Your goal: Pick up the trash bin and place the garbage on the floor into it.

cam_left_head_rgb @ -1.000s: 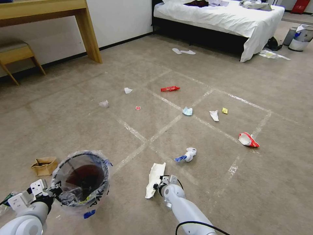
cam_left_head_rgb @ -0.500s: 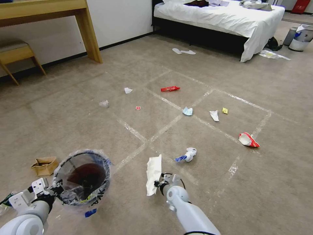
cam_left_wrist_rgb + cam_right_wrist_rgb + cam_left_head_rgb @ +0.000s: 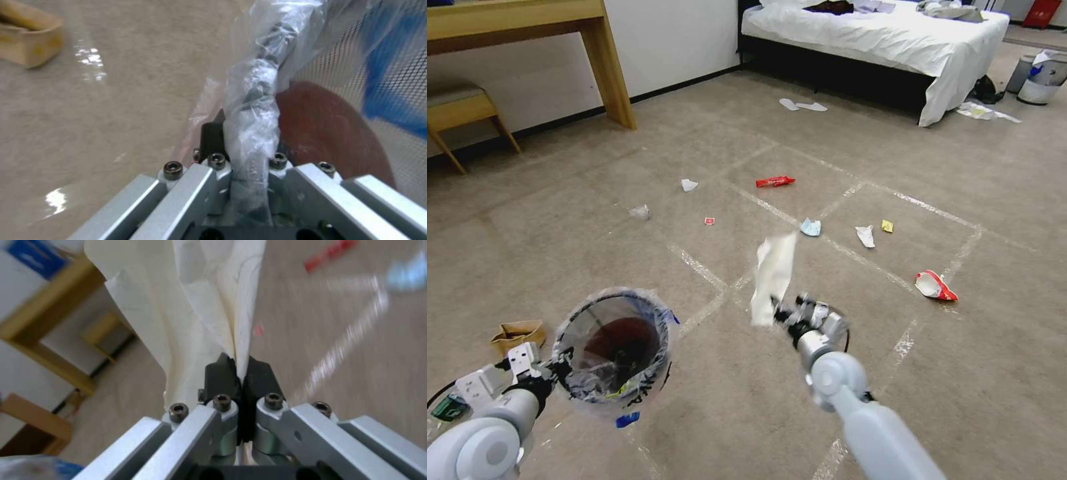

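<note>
Since a second ago your right gripper (image 3: 779,312) has come up off the beige-brown taped carpet floor (image 3: 894,400), lifting the long crumpled white paper sheet (image 3: 774,270) with it; the sheet lay flat by the wrist then and now hangs in the air. The bin has also risen slightly and shifted right.

Nearest you, the left gripper (image 3: 558,369) is clamped on the bagged rim of the small round dark wire-mesh trash bin with the red base and clear plastic liner (image 3: 616,350), holding it with its mouth tilted toward you. In the left wrist view the fingers close tightly on the twisted plastic and mesh edge (image 3: 251,140).

Just beyond, the right gripper's black pads (image 3: 221,378) are fully pinched on the sheet's lower end; its long axis runs up and away from the fingers. The bin's open mouth lies to the gripper's left and lower, so the carry likely goes leftward.

Farther out lie a red-and-white wrapper (image 3: 935,285), a pale blue face mask (image 3: 810,227) and a red wrapper (image 3: 774,181).
</note>
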Robot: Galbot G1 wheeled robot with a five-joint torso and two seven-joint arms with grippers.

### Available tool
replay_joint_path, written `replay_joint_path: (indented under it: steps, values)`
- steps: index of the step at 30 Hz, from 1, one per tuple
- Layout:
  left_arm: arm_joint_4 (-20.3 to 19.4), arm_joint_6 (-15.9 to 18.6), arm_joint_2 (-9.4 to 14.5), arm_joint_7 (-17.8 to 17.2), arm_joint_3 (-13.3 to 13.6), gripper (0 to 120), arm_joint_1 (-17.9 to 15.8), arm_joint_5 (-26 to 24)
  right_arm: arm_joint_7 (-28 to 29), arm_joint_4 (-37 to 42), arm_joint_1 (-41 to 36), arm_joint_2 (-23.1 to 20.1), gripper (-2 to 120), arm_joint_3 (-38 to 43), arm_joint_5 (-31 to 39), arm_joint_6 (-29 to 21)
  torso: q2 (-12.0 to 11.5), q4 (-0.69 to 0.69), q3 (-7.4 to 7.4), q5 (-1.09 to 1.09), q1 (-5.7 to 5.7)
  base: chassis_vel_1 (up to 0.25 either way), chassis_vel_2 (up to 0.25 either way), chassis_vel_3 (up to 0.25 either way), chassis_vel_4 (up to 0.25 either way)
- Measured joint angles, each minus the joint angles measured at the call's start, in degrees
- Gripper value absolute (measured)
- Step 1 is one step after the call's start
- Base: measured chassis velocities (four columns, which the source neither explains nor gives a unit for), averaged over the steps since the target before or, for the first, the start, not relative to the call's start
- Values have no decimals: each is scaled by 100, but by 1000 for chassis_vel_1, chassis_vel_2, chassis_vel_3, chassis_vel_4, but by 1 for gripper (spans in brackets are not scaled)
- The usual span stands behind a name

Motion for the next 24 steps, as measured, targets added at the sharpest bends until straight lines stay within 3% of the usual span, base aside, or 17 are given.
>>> replay_joint_path:
  steps: [2, 6, 9, 17, 24]
  values:
    - [-22, 62, 108, -46, 62, 1, -84, -174, -99, 541, 22, -419, 0, 10, -8, 185, 0, 0, 0, 0, 0, 0, 0, 0, 0]
    - [-137, 163, 222, -149, 142, 1, -141, -535, -312, 1033, 112, -770, 0, -65, -10, 413, 0, 2, 0, 0, 0, 0, 0, 0, 0]
    - [-272, 287, 328, -233, 241, 1, -201, -805, -774, 1531, 395, -1168, 0, -470, 16, 856, 0, 2, 0, -1, 0, 0, 0, 0, 0]
    - [-338, 391, 379, -380, 323, 1, -255, -1122, -1223, 1490, 1276, -1300, 0, -1677, 27, 1355, 0, 2, 0, -2, 0, 0, 0, 0, 0]
    - [-337, 417, 449, -417, 304, 1, -247, -1224, -1330, 994, 2398, -959, 0, -2901, -29, 1534, 0, 3, 0, -2, 0, 0, 0, 0, 0]
